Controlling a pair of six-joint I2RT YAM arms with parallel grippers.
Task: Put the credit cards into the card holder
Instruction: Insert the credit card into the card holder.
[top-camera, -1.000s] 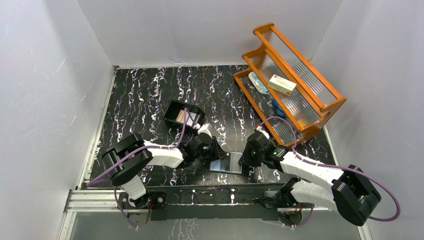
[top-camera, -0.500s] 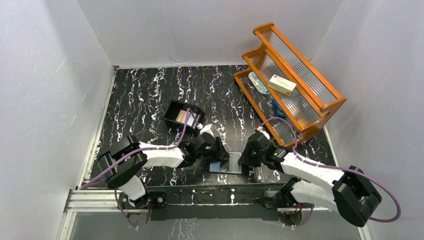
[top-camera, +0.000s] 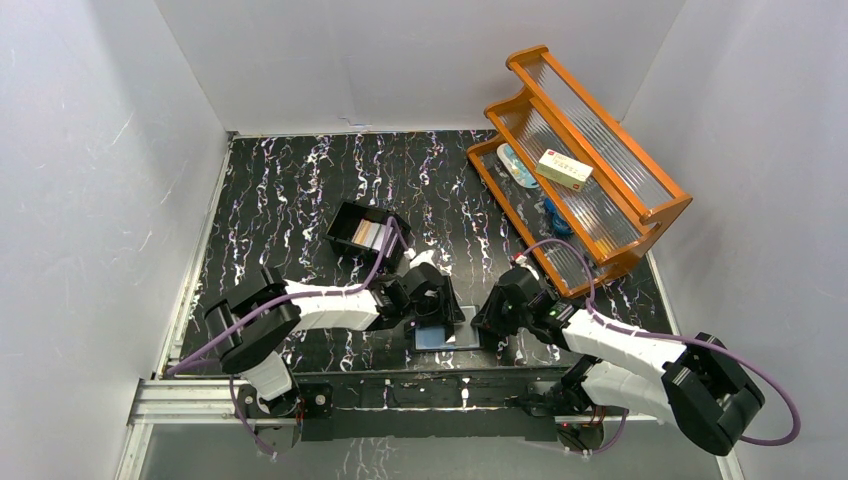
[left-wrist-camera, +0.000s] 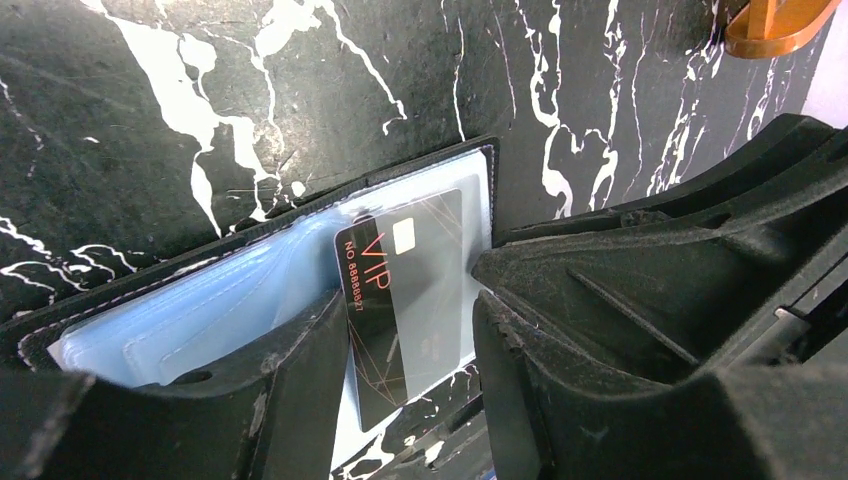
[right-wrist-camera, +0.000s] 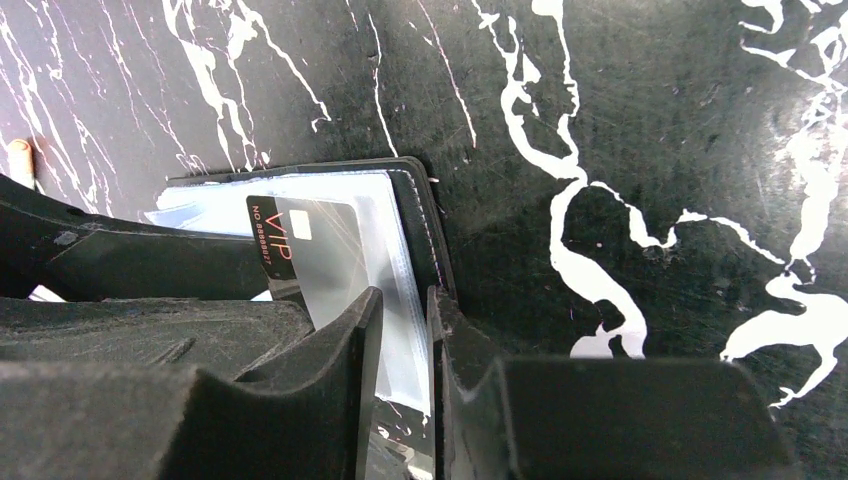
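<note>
The left pincer (left-wrist-camera: 408, 290) has its jaws apart, with a dark VIP credit card (left-wrist-camera: 415, 235) lying between them on the open card holder (left-wrist-camera: 200, 315). The right pincer (right-wrist-camera: 405, 298) is clamped on that card holder's clear sleeve edge, low over the marbled black table (right-wrist-camera: 620, 120).

Overhead: high behind the near edge, looking down on the whole desk (top-camera: 300, 180). Wrist views: close, low, from opposite sides, sharing the open card holder (left-wrist-camera: 200, 310).
</note>
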